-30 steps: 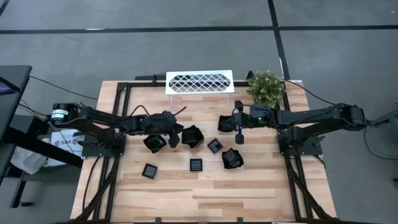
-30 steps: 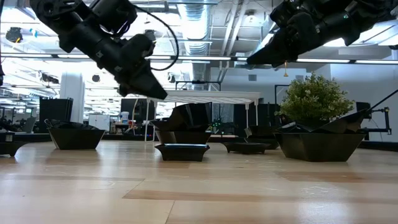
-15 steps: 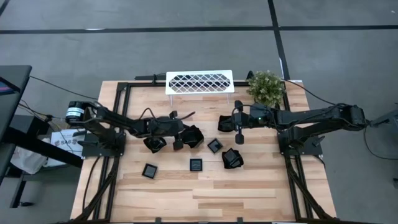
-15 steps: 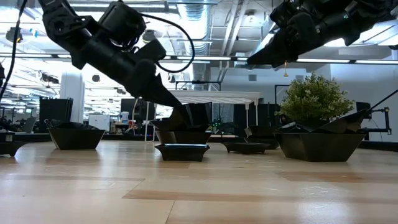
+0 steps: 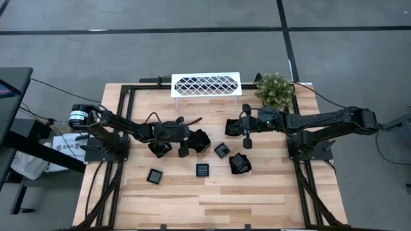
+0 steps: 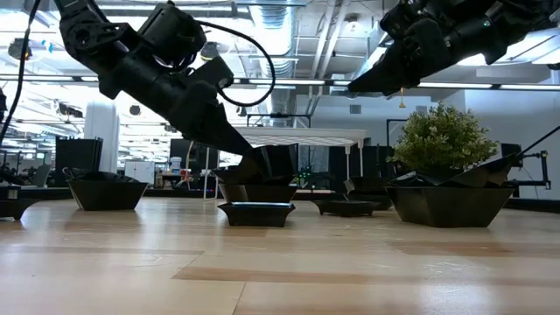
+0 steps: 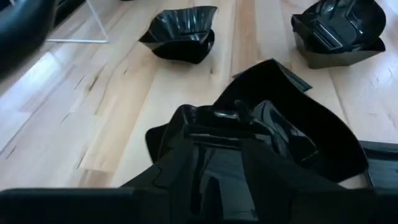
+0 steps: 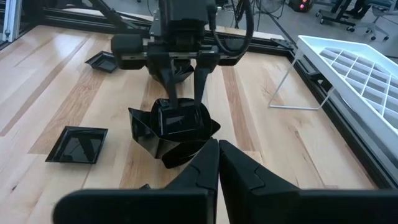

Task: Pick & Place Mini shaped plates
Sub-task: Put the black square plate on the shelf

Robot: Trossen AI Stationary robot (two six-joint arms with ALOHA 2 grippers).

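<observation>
In the high view, the bench (image 5: 212, 199) fills the middle of the frame, with a white lattice rack (image 5: 206, 85) at its upper edge and a small green plant (image 5: 275, 89) at the upper right.

The left gripper (image 5: 187, 136) sits just left of the frame's centre, reaching in from the left. Its fingers (image 8: 166, 84) are spread apart, one on each side of the rim of a stack of deep angular plates (image 5: 198, 141) that rests on the bench. In the left wrist view the two fingers straddle the near edge of that stack (image 8: 175, 127), and nothing is lifted between them.

The right gripper (image 5: 246, 142) hovers right of centre, above the bench, with its fingers pressed together and nothing between them.

The other mini shaped plates are scattered across the middle of the bench. A deep plate (image 5: 159, 148) lies just left of the left gripper, under that arm. A flat square plate (image 5: 155, 176) sits in the lower left of the group, another flat square (image 5: 203, 170) lies below centre, and a third small square (image 5: 222, 150) lies just right of the stack. A deep angular plate (image 5: 240, 163) sits lower right of centre, and another dark plate (image 5: 233, 126) lies by the right arm's wrist, upper right of centre.
</observation>
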